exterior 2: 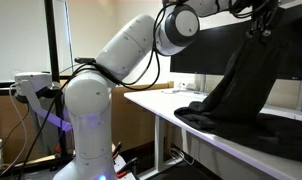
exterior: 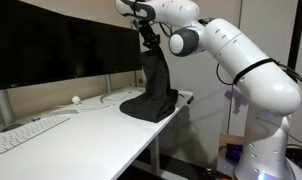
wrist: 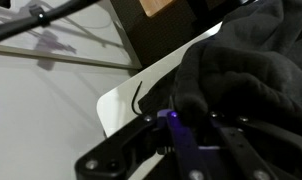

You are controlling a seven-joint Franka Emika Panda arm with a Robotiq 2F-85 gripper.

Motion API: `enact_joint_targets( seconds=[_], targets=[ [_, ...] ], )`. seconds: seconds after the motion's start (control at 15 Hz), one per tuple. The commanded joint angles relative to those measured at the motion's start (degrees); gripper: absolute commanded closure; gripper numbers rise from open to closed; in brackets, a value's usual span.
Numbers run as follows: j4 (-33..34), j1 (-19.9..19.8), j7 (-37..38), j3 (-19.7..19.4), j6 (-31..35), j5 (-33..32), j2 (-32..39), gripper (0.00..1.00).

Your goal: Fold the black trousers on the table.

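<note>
Gripper [exterior: 151, 47] holds trousers [exterior: 155, 90] up over table [exterior: 91, 128].
Fingers [exterior: 147, 41] seem clamped on the cloth's top, view is dim; trousers hang in a peak, lower part heaped on the table end beside the monitor [exterior: 51, 45].

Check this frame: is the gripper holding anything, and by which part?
The gripper holds the trousers by their raised top end; the rest drapes down onto the table. Waist or hem cannot be told.
</note>
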Motion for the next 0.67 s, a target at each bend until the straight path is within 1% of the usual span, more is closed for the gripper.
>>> enact_joint_targets(
  seconds=[0.0,0.33,0.6],
  targets=[
    [-1.4,-2.1,-1.8,0.0,-1.2,0.8,-0.2,0.97],
    [-1.2,-4.6,-0.8,0.0,-2.3,1.3,1.0,0.97],
    [-0.8,-6.4,1.5,-0.1,-1.7,2.0,2.8,0.97]
  ],
)
